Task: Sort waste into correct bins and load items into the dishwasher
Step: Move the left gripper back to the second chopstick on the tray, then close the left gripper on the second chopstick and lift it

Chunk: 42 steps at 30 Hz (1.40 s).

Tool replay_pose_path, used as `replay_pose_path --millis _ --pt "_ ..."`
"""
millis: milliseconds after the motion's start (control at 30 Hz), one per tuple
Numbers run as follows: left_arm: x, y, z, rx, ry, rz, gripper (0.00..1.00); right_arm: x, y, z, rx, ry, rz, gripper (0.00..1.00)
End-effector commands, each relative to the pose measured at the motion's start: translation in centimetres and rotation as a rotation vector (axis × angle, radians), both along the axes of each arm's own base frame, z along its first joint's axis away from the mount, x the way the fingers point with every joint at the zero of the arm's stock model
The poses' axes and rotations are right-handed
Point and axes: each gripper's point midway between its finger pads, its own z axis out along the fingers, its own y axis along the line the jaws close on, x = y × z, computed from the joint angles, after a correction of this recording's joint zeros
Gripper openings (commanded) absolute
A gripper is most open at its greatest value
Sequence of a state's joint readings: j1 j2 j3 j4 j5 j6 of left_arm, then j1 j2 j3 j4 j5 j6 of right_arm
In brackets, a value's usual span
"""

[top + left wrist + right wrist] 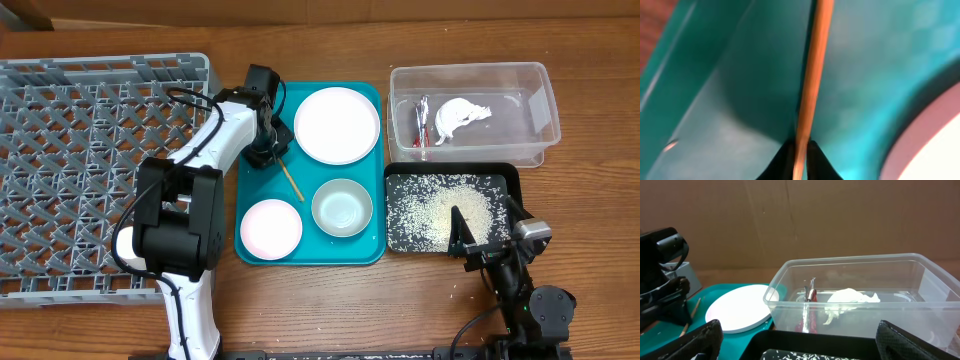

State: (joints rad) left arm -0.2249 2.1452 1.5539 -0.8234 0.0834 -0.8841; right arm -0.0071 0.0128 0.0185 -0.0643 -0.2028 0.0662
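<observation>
My left gripper (270, 152) is down on the teal tray, shut on a thin wooden chopstick (290, 178), which runs up the left wrist view (812, 75) between the black fingertips (800, 157). The pale plate (336, 124), pinkish bowl (271, 226) and grey-green bowl (342, 207) sit on the teal tray. The clear tub (525, 75) holds the red wrapper (422, 122) and white napkin (461, 114). The black tray (395, 240) holds rice grains (440, 208). My right gripper (490, 228) is open and empty at the black tray's near edge. The white cup is partly in view in the dish rack.
The grey dish rack (90, 160) fills the left of the table. The teal serving tray (310, 255) lies between the rack and the bins. A few rice grains (458, 290) lie on the wooden table by the right arm.
</observation>
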Motion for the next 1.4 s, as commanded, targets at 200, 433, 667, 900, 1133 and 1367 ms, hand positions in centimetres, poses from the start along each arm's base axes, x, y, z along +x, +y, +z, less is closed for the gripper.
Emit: replay_pose_path --millis 200,433,667,900,1133,1367 --pt "-1.3 3.0 1.2 0.089 0.105 -0.185 0.04 0.0 -0.2 -0.2 -0.003 -0.005 -0.006 1.00" --pt "2.1 3.2 12.7 0.162 -0.040 -0.447 0.04 0.0 -0.2 -0.2 -0.003 -0.005 -0.006 1.00" --pt "2.8 3.6 18.4 0.199 -0.136 -0.533 0.11 0.0 -0.2 -0.2 -0.004 -0.005 -0.006 1.00" --pt "-0.4 3.0 14.5 0.137 0.053 -0.337 0.26 0.0 -0.2 -0.2 -0.003 -0.005 -0.006 1.00" --pt "-4.3 1.8 7.1 0.118 0.229 -0.372 0.34 0.0 -0.2 -0.2 -0.003 -0.005 -0.006 1.00" --pt "-6.4 2.2 1.5 0.121 0.283 -0.331 0.30 0.0 -0.2 -0.2 -0.004 -0.005 -0.006 1.00"
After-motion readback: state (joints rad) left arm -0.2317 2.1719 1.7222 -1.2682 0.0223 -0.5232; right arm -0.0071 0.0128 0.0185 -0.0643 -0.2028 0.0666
